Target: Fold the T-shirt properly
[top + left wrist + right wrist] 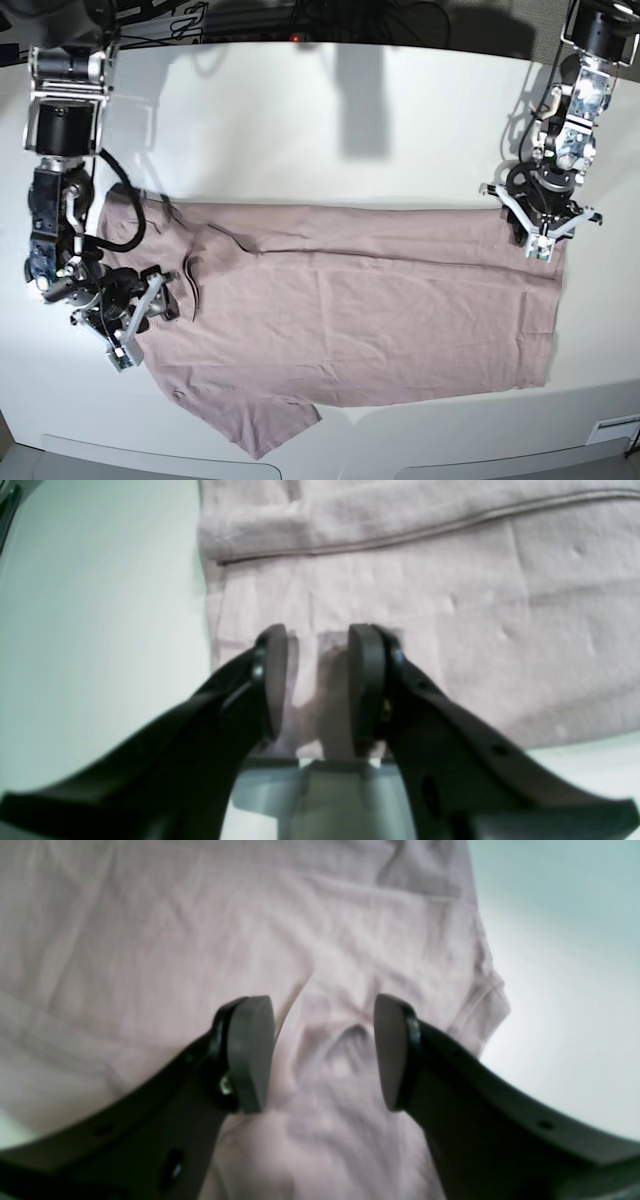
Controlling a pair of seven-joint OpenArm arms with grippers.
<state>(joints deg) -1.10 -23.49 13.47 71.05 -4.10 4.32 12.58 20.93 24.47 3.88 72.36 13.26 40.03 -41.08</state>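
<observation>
The dusty pink T-shirt (350,310) lies flat across the white table (300,130), collar end to the left and hem to the right, with its far side folded over along a long crease. My left gripper (543,240) is open over the shirt's far right corner; in the left wrist view the gripper (320,690) stands just above the cloth (400,580) near its edge. My right gripper (150,310) is open at the left end, by the sleeve; in the right wrist view the gripper (325,1055) straddles a small wrinkle in the cloth (150,940).
Dark cables and equipment (250,15) line the table's far edge. A sleeve (260,425) sticks out toward the front edge. Bare white table lies beyond the shirt (100,630) and beside it (575,990). A small label (615,428) sits at the front right.
</observation>
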